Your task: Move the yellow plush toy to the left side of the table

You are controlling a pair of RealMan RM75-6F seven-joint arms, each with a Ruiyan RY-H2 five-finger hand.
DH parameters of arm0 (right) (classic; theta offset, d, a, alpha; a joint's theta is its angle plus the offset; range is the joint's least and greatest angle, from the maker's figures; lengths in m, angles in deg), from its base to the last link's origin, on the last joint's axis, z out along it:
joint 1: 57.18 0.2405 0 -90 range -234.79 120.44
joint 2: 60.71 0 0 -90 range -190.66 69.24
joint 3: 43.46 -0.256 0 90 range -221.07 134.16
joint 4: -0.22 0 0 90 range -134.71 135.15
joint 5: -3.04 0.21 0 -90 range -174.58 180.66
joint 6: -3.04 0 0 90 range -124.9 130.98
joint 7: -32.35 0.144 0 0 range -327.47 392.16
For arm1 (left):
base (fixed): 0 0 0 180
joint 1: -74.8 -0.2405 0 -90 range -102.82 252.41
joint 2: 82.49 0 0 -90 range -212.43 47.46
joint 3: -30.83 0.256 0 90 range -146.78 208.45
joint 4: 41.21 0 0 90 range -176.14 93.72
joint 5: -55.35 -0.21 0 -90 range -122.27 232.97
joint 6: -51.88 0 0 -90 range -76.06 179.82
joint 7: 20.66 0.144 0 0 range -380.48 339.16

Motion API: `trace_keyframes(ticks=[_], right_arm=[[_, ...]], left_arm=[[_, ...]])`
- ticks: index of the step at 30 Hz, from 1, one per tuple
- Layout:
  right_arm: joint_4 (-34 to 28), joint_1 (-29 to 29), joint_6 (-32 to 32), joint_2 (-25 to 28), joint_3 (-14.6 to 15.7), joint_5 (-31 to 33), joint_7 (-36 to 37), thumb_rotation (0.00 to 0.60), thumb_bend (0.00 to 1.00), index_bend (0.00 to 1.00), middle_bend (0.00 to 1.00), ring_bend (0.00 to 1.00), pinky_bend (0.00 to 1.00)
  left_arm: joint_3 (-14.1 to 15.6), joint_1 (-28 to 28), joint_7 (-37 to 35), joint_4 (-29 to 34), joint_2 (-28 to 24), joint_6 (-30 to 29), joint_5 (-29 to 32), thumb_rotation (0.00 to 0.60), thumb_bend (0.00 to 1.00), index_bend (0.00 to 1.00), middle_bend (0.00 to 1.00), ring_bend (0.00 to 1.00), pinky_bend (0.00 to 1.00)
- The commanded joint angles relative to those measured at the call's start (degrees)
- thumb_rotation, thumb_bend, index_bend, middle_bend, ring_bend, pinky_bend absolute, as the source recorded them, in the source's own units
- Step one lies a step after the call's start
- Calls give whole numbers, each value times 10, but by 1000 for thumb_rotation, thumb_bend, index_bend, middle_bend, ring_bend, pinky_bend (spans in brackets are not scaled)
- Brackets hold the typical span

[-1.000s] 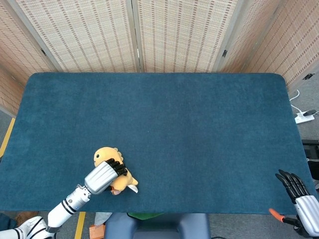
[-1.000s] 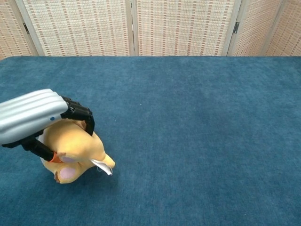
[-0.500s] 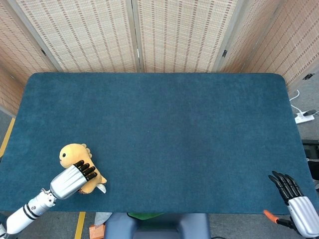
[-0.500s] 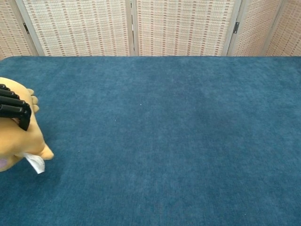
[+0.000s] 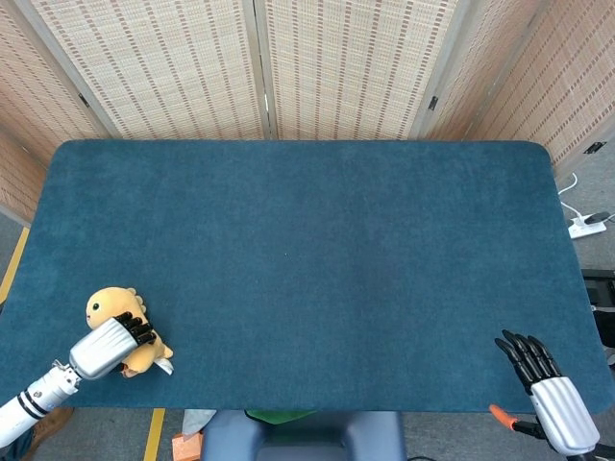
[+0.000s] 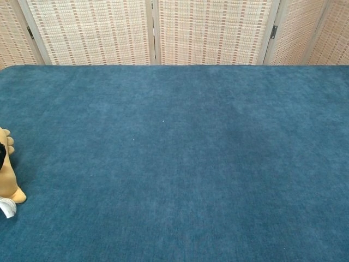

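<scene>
Table (image 5: 307, 259) surface open edge to edge. Only obstacles: yellow plush toy (image 5: 113, 317) under left robot hand (image 5: 104, 348) at front-left corner, right robot hand (image 5: 543, 384) at front-right corner.

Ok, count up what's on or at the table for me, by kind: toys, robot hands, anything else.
Plush toys: 1, the yellow plush toy, held by the left robot hand near the table's front left corner.
Robot hands: 2, that left one and the right robot hand, empty, fingers spread, at the front right edge.
Other items on the table: 0.
Total: 3.
</scene>
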Motion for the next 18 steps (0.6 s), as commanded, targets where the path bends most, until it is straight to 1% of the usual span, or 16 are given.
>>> trace_keyframes(ticks=[1,2,3,4,6,8,11,18], right_arm=[[-2,1,-2,0,0,-1,-2,600,128,0,0,0,0],[-3,2,-3,0,0,-2,-3,600,130,0,0,0,0],[-4,2,-4,0,-1,-2,-4,600,133,0,0,0,0],[-4,2,-4,0,-1,-1,0,600,136,0,0,0,0],[-1,1,-1,1,-2,-2,4,600,140,0,0,0,0],[1,0,1,0,-2,-4,7,600,145,0,0,0,0],[6,-1,6,-1,-1,-8,12,600,148,0,0,0,0],[14,-7,21,-1,0,-15,22,600,149,0,0,0,0]], left_arm=[[4,-5,-14,-17,13,-10,5,600,440,427,571,533,801],[2,-6,-18,-24,18,-12,8,600,371,188,382,376,610],[-1,-7,-27,-27,22,-9,16,600,345,96,298,303,528],[-10,-9,-68,-5,18,-16,32,600,311,1,174,189,416],[-13,-8,-116,23,3,-29,40,600,277,0,56,82,330],[-14,-8,-134,45,-8,-37,44,600,257,0,4,18,277],[-11,-7,-135,71,-22,-34,46,600,248,0,0,0,234],[4,-11,-121,118,-50,-33,40,600,241,0,0,0,222]])
